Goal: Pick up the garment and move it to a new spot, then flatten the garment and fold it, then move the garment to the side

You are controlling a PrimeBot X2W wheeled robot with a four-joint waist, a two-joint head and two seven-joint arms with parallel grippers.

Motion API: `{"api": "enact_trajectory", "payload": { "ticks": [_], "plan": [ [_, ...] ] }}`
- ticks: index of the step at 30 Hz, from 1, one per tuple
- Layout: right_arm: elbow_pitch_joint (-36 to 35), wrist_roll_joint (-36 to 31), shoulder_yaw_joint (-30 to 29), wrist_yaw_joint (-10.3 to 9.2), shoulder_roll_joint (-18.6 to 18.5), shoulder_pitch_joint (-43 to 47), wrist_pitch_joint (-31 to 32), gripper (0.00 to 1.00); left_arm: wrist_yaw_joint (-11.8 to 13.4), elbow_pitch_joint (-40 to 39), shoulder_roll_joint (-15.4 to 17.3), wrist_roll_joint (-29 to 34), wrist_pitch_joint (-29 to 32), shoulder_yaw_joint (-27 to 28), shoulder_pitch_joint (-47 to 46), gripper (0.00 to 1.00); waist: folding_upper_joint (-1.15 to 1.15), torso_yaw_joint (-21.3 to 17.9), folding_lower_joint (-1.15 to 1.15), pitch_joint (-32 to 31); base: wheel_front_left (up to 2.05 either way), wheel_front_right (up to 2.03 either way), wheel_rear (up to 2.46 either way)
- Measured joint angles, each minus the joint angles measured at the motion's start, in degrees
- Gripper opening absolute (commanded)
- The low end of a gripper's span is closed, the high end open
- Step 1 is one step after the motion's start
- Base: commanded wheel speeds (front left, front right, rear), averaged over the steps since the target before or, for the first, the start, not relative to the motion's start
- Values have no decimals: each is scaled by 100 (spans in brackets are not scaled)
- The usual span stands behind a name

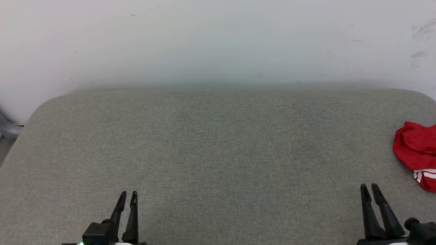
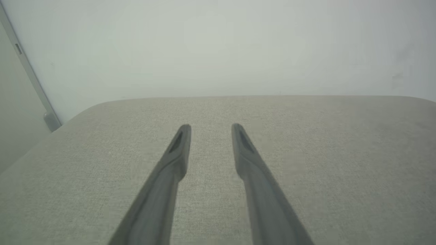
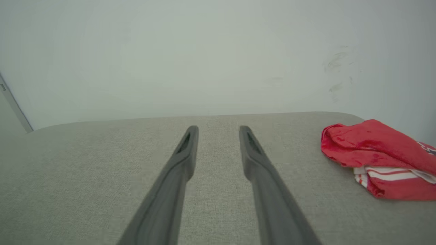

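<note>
While both arms reach forward, left fingers (image 1: 118, 208) and right fingers (image 1: 366, 208) stand parted, empty.

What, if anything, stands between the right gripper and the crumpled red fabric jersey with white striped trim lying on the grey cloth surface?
Probably nothing, so yes: the right gripper, jaws apart and empty, sits just left of the crumpled red jersey, with bare grey cloth surface between them.
</note>
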Motion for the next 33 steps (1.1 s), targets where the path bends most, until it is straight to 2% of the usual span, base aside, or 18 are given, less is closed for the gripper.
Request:
{"api": "enact_trajectory", "payload": {
  "ticks": [5, 20, 21, 33],
  "plan": [
    [232, 121, 10, 0, 2, 10, 40, 0, -1, 266, -12, -133, 86, 12, 81, 0, 0, -1, 0, 2, 0, 0, 0],
    [459, 1837, 63, 0, -23, -194, 381, 0, -105, 401, -14, -1848, 490, 122, -119, 0, 0, -11, 0, 28, 0, 0, 0],
    [503, 2142, 71, 0, -33, -250, 443, 0, -113, 419, -14, -2160, 563, 148, -177, 0, 0, -12, 0, 32, 0, 0, 0],
    [658, 3253, 89, -1, -64, -449, 682, 0, -182, 512, -14, -3301, 831, 233, -354, 0, 0, -20, 0, 52, 0, 0, 0]
  ]
}}
